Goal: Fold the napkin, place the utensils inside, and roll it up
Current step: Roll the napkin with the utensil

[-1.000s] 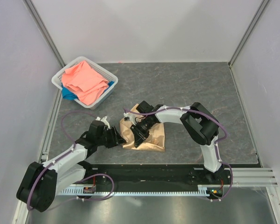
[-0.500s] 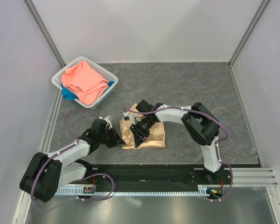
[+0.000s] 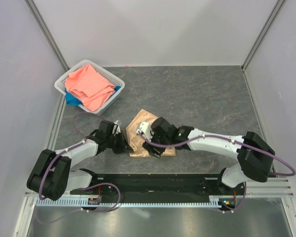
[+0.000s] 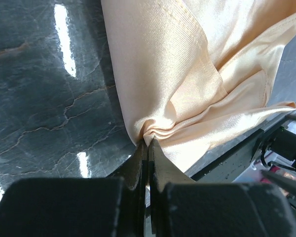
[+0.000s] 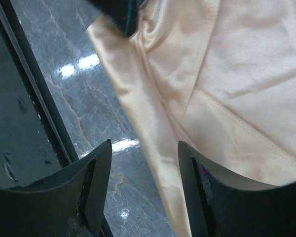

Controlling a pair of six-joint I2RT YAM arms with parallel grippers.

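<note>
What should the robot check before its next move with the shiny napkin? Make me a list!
1. Left end effector gripping the napkin: ok, it is shut on a gathered bit of the edge.
2. Right end effector free: ok, its jaws stand apart over the cloth and grip nothing.
3. Napkin lying smooth: not ok, it is puckered at the pinch and has loose folds.
4. Fork found: cannot tell, no view shows it.
5. Basket out of the way: ok, it sits apart from the napkin at the far left.
</note>
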